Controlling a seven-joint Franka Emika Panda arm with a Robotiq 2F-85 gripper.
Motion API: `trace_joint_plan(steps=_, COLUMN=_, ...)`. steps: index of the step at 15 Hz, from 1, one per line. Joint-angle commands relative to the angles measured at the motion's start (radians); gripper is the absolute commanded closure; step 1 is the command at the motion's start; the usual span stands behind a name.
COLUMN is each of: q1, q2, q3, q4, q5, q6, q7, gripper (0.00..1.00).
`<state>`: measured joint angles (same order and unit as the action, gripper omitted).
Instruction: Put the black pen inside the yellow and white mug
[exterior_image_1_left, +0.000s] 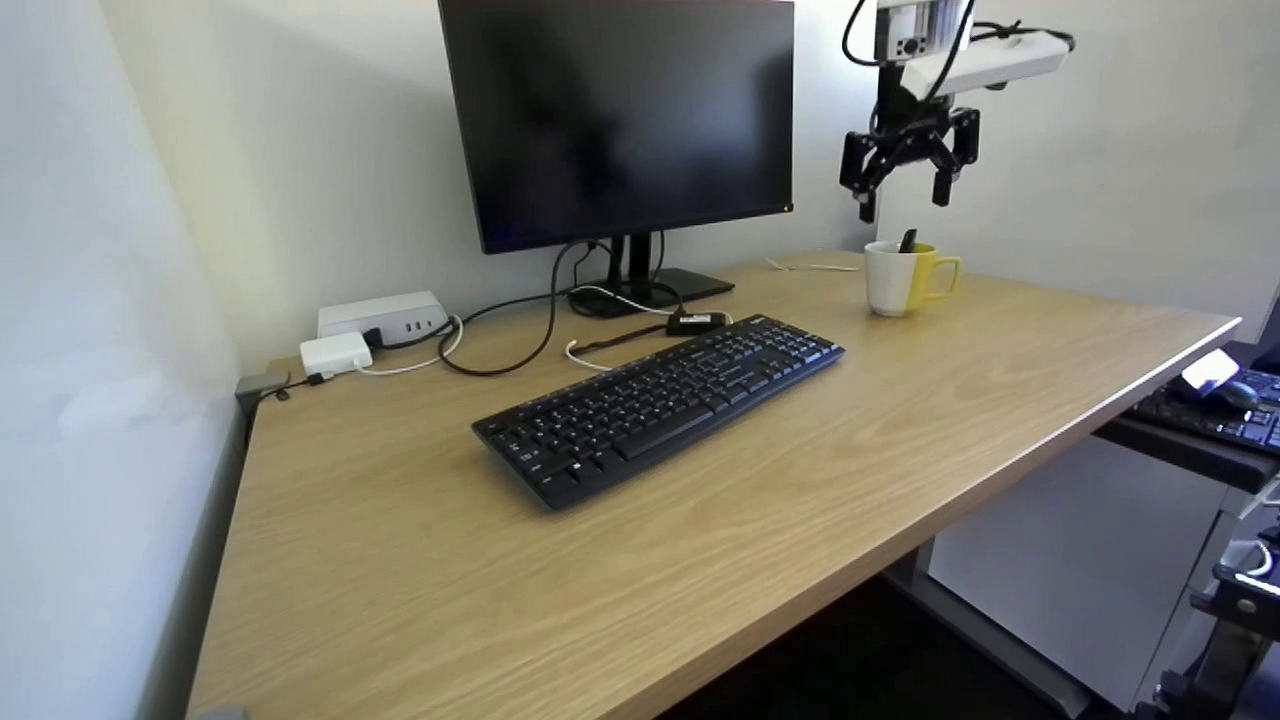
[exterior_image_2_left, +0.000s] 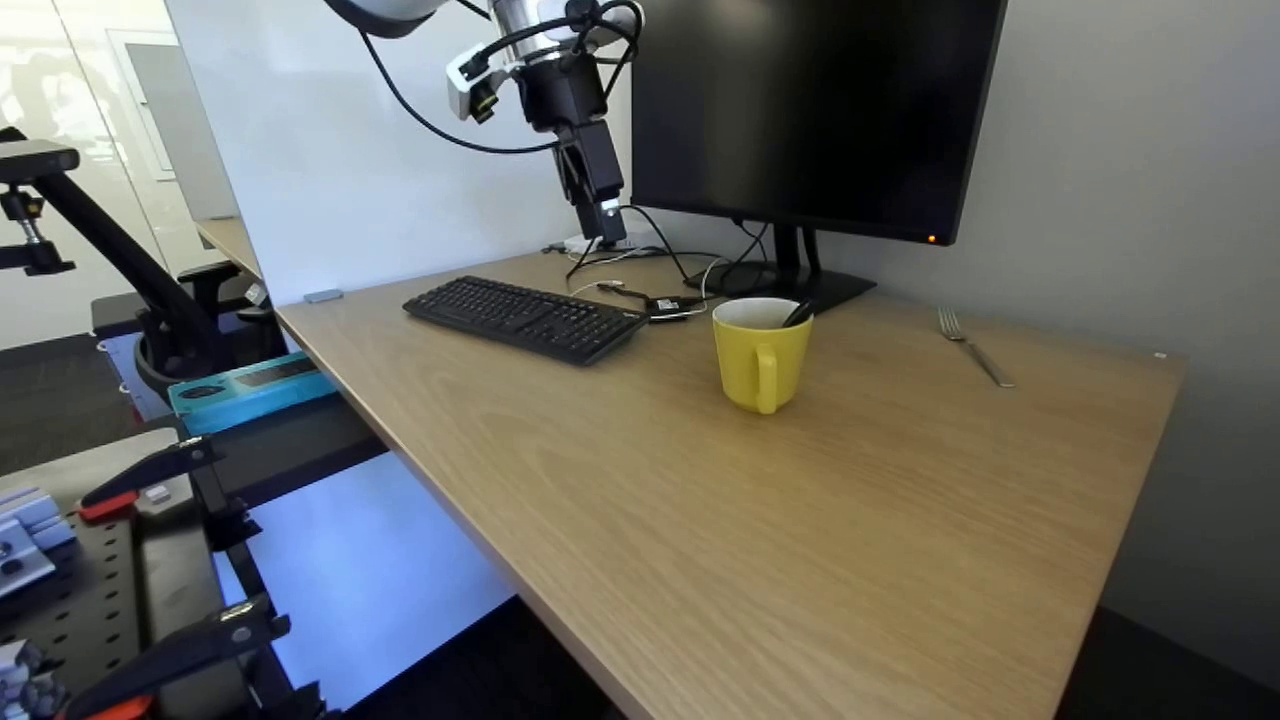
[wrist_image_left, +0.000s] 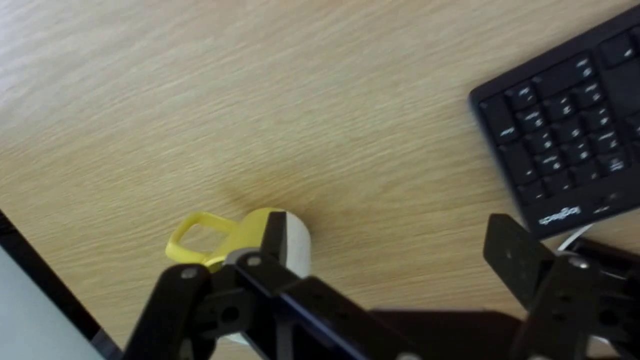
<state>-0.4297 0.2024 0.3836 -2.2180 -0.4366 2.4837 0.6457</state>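
Note:
The yellow and white mug stands upright on the desk in both exterior views (exterior_image_1_left: 890, 285) (exterior_image_2_left: 750, 365), with its handle out to the side. The black pen is inside it, leaning on the rim, and its dark upper end sticks out (exterior_image_1_left: 908, 241) (exterior_image_2_left: 799, 314). My gripper is open and empty, raised well above the desk in both exterior views (exterior_image_1_left: 905, 200) (exterior_image_2_left: 603, 222), and touches nothing. In the wrist view a finger of the gripper (wrist_image_left: 387, 222) covers part of the mug (wrist_image_left: 298, 242); the pen is hidden there.
A black keyboard (exterior_image_1_left: 660, 405) lies on the desk before the monitor (exterior_image_1_left: 630, 110). Cables and a white box (exterior_image_1_left: 385, 315) lie near the monitor stand (exterior_image_1_left: 690, 285). A fork (exterior_image_2_left: 975, 350) lies near the back wall. The desk's front edge (exterior_image_1_left: 960, 500) is open.

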Motion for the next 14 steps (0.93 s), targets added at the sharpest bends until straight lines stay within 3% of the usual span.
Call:
trace_joint_plan(steps=1, q1=-0.131, q2=-0.051, q3=0.149, q4=0.009, q5=0.221, q6=-0.162, q7=-0.269, gripper=0.00)
trace_joint_plan(steps=4, q1=-0.143, q2=-0.127, q3=0.134, q4=0.029, q5=0.382, q6=-0.386, q7=-0.471, gripper=0.00)
trace_joint_plan(steps=5, q1=0.052, q2=-0.158, q3=-0.077, q4=0.039, q5=0.438, q6=-0.464, q7=-0.540, gripper=0.00)
trace_joint_plan(steps=9, q1=0.175, q2=-0.240, q3=-0.252, q4=0.024, q5=0.425, q6=-0.681, q7=-0.607, gripper=0.00)
trace_joint_plan(steps=10, q1=0.205, q2=-0.218, q3=-0.277, q4=0.031, q5=0.411, q6=-0.625, q7=-0.571, gripper=0.00)
trace_joint_plan(steps=14, q1=0.239, q2=-0.236, q3=-0.311, q4=0.025, q5=0.410, q6=-0.668, q7=-0.585, gripper=0.00)
